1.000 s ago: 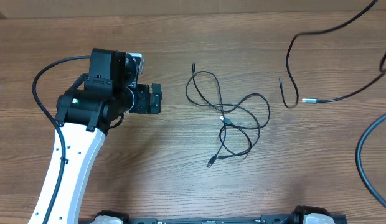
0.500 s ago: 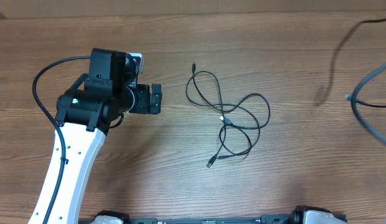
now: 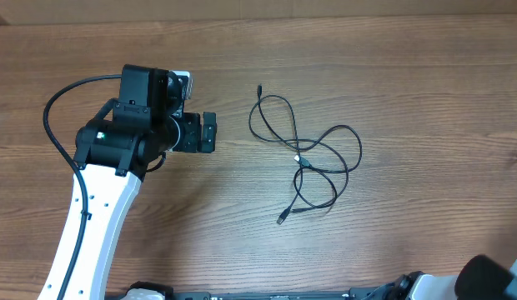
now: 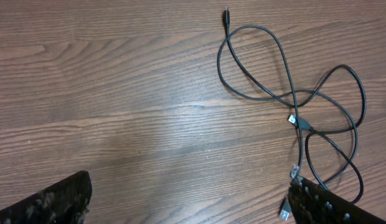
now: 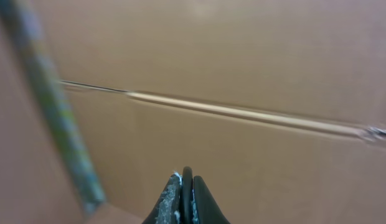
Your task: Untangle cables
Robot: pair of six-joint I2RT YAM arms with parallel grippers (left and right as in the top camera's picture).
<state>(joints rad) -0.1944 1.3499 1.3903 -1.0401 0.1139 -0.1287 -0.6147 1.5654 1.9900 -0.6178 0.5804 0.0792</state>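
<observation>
The cables [image 3: 307, 160] lie looped over one another on the table [image 3: 409, 67], near the left gripper [image 3: 210, 132]; a pinch at the crossing would likely drag the whole bundle and tighten it, freeing no strand; that gripper stands wide open, touching nothing; the right gripper [image 5: 185, 198] is pressed shut, holding a cable, facing away from the table.

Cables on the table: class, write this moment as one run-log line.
cables: tangled loops on table, untouched | left gripper: open, beside cables, apart | right gripper: shut, a cable held
</observation>
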